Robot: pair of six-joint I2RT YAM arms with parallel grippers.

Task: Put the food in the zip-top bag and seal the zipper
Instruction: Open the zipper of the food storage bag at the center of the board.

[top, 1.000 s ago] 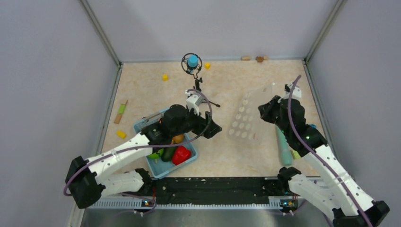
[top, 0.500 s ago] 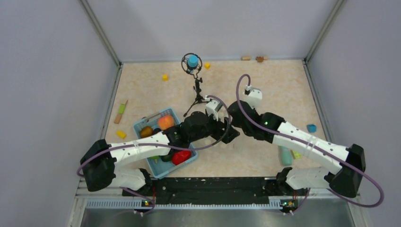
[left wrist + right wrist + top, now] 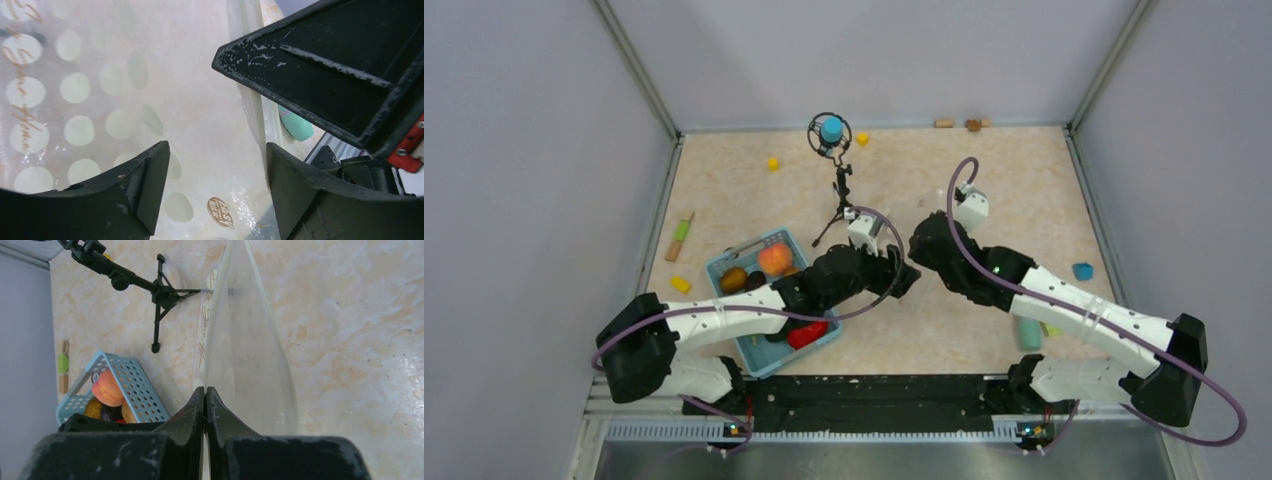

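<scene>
So, top view, my arms: left gripper (image 3: 902, 275) and right gripper (image 3: 921, 245) meet nose to nose, just right of the blue basket (image 3: 716, 268). What hangs between them I cannot make out from here.
Top view, the food: all that I can see lies in the basket. There is an orange piece (image 3: 774, 259), a brown piece (image 3: 733, 279) and a red pepper (image 3: 807, 333) half under my left arm. Nothing is bagged yet.
Left wrist, the bag: the zip-top bag (image 3: 90, 100) fills the view, its dotted wall facing my fingers. The zipper (image 3: 252, 115) runs as a pale strip between them, close to one finger.
Left wrist, my grip: the jaws stand apart, straddling the mouth edge with nothing pinched. The right gripper's dark finger sits close by.
Right wrist, my grip: the fingers are clenched tight on one edge of the bag, which stands edge-on and bulges beyond them.
Right wrist, surroundings: a tripod stand (image 3: 160, 295) is behind the bag. The basket with its food is off to the side, apart from the bag.
Step in hand: I judge this to be opening the bag. The right holds one lip and the left is lining up for the other.
Next move: my left should close on the free lip only, beside the zipper, never on both layers. Then it should draw away gently so the mouth gapes. If it pinches both walls, the bag stays flat and no food goes in.
</scene>
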